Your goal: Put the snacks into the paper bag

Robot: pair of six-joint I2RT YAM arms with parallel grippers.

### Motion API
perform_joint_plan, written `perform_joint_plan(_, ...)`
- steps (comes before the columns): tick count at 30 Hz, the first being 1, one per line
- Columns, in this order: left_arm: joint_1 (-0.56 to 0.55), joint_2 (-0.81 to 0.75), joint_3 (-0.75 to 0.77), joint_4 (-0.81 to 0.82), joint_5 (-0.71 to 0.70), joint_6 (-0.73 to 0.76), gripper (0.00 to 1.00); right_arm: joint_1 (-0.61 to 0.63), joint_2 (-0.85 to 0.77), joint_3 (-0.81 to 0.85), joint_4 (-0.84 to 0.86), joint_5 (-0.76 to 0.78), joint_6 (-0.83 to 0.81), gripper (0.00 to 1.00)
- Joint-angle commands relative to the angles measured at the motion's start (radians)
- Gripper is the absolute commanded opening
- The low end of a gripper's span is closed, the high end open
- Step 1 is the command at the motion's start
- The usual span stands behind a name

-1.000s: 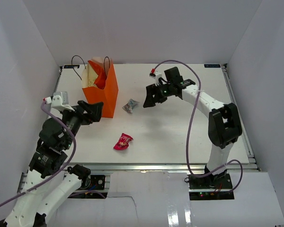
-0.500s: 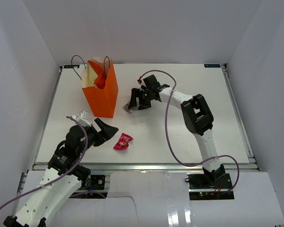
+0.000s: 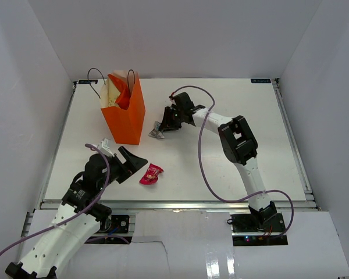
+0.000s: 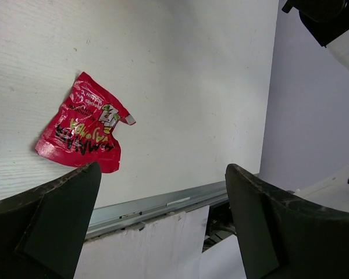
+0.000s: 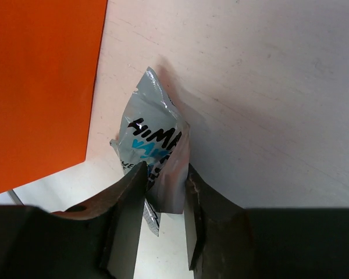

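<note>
The likeliest slip is at the right gripper [image 5: 164, 174], which is clenched on only the near hem of the silver candy [image 5: 154, 136]. The foil is thin, crinkled and glossy, so it could slide out of that narrow pinch on the lift, or hang crooked and catch the rim of the paper bag [image 3: 128, 116]. That bag is a second worry. It stands upright near the far left corner of the tabletop [image 3: 232, 157], tall and probably light, with the silver candy just beside its right wall, so a swing of the arm into that wall could tip or shove it. Its mouth is partly taken up by the red-orange chip bag [image 3: 123, 93] poking out, which leaves less room for a drop and could bounce a candy back out. The left gripper [image 4: 163, 174] is released, jaws wide apart, close to the near edge. The pink candy [image 4: 83, 132] sits off to 1 side of those jaws rather than between them, so closing from here would miss it or nudge it away. That candy lies flat, left of the middle, in a crumpled pink-red wrapper with black and green print. The silver one is a small pillow pack with black and blue lettering; whether it has left the tabletop I cannot tell.
</note>
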Motion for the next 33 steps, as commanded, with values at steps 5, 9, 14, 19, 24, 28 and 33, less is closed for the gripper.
perform_joint_plan(5,0.005,0.009,-0.019,0.040,0.029,-0.035,0.98,-0.021,-0.037,-0.077,0.050,0.044,-0.051,0.21)
perform_joint_plan(9,0.005,0.046,-0.048,0.115,0.062,-0.042,0.98,-0.072,-0.104,-0.164,0.123,-0.139,-0.154,0.10)
perform_joint_plan(14,0.002,0.137,-0.079,0.265,0.123,-0.023,0.98,-0.122,-0.241,-0.346,0.137,-0.423,-0.401,0.08)
perform_joint_plan(19,-0.021,0.256,-0.094,0.487,0.201,0.039,0.98,-0.141,-0.365,-0.459,-0.039,-0.622,-0.579,0.08)
perform_joint_plan(24,-0.121,0.487,-0.047,0.674,0.241,0.105,0.98,-0.139,-0.523,-0.618,-0.061,-0.640,-0.679,0.08)
perform_joint_plan(28,-0.217,0.643,0.015,0.724,0.214,0.114,0.94,-0.139,-0.577,-0.652,-0.087,-0.657,-0.706,0.08)
perform_joint_plan(33,-0.262,0.746,0.073,0.730,0.158,0.117,0.87,-0.136,-0.627,-0.657,-0.148,-0.715,-0.780,0.08)
